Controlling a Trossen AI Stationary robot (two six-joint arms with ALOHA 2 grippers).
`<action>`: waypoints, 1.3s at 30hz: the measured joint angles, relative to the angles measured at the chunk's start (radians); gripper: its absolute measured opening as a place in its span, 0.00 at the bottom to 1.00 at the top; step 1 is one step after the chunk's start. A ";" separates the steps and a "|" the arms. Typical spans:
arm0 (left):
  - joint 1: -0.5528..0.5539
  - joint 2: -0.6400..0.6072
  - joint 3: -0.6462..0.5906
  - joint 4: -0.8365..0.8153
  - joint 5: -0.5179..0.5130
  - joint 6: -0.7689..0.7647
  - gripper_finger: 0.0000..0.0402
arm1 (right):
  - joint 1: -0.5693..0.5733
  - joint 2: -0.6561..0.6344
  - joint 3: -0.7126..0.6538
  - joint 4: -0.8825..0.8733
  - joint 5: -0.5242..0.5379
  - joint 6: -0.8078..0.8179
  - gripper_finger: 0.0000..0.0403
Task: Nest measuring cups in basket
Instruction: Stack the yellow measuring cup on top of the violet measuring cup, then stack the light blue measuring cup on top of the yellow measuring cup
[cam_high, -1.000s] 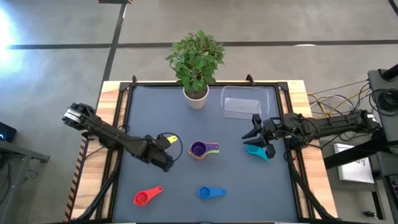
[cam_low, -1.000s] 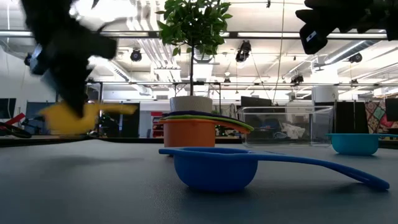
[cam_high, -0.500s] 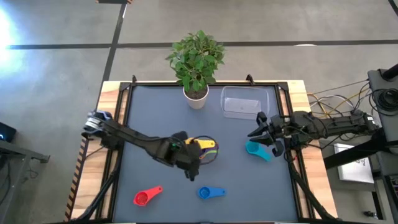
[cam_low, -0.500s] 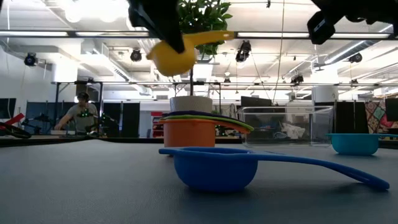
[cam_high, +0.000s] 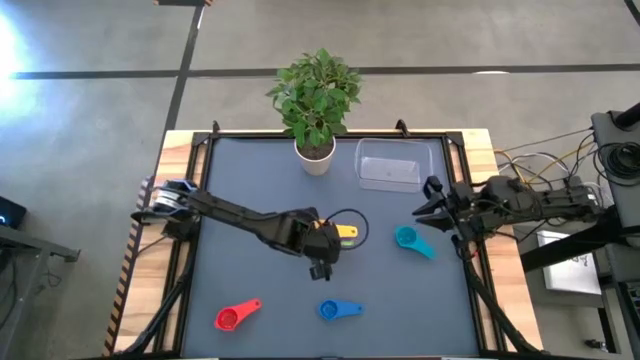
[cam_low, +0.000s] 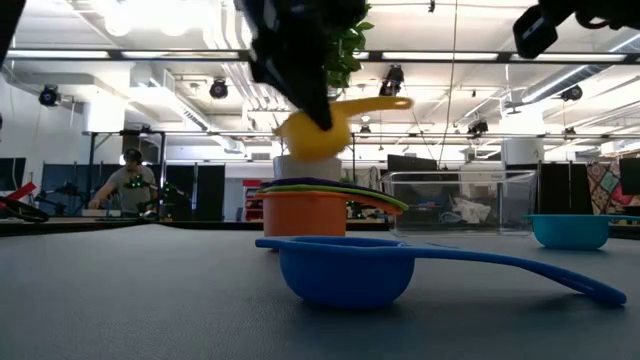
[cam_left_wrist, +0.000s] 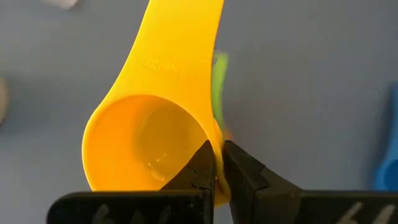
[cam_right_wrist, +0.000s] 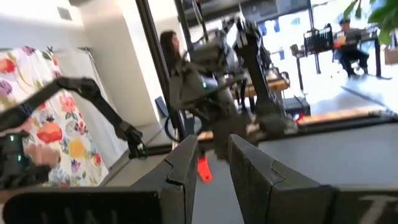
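Nearest me, the blue cup (cam_low: 350, 268) and red cup (cam_high: 236, 316) lie on the table's (cam_high: 250, 190) front edge. Mid-table, the left gripper (cam_high: 322, 240) pinches the yellow cup's (cam_low: 315, 132) rim tight, holding it just above the stacked cups (cam_low: 305, 205). The teal cup (cam_high: 410, 240) sits to the right, near the right gripper (cam_high: 438, 204), whose fingers are slightly apart and empty. Farther back stands the basket (cam_high: 389, 164), beside a plant (cam_high: 315, 100).
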 joint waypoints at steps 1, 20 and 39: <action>0.003 0.007 0.000 0.027 0.019 0.017 0.00 | 0.000 0.000 0.000 0.000 0.003 -0.001 0.20; 0.035 0.074 -0.002 -0.049 0.085 -0.029 0.00 | 0.000 0.009 0.001 -0.021 0.003 -0.019 0.20; -0.045 -0.017 -0.007 -0.045 -0.162 -0.076 0.49 | -0.001 0.039 0.034 -0.320 0.206 -0.004 0.21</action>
